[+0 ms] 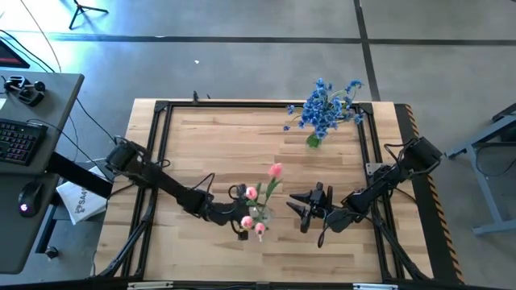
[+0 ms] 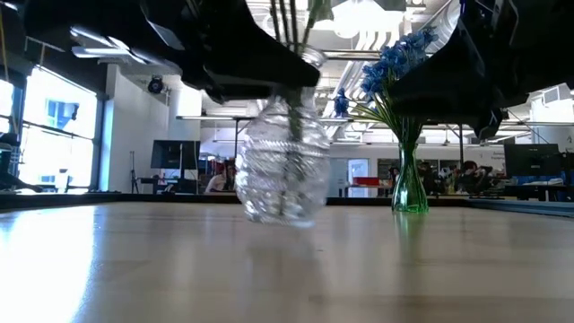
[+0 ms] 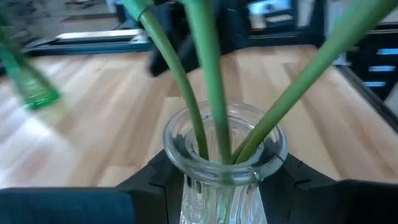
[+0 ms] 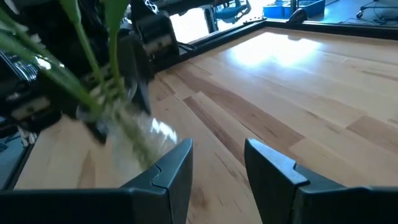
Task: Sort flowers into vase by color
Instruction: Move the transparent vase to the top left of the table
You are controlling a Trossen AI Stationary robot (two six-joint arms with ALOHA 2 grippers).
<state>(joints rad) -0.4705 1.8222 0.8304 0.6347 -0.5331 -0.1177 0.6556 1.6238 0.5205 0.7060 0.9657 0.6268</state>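
We see the left gripper clasping the clear vase's neck, tulips rising upright between its fingers; right gripper open alongside, empty.

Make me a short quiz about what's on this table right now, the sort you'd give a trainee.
1. True or false: the blue flowers stand in the green vase.
2. Which claw grips the clear vase: A) the left claw, B) the right claw, C) neither?
3. How many green stems go down the clear vase's neck in the left wrist view?

Key
1. True.
2. A: its fingers sit on either side of the neck; the right claw is open beside it, holding nothing.
3. Three, carrying the pink tulips.
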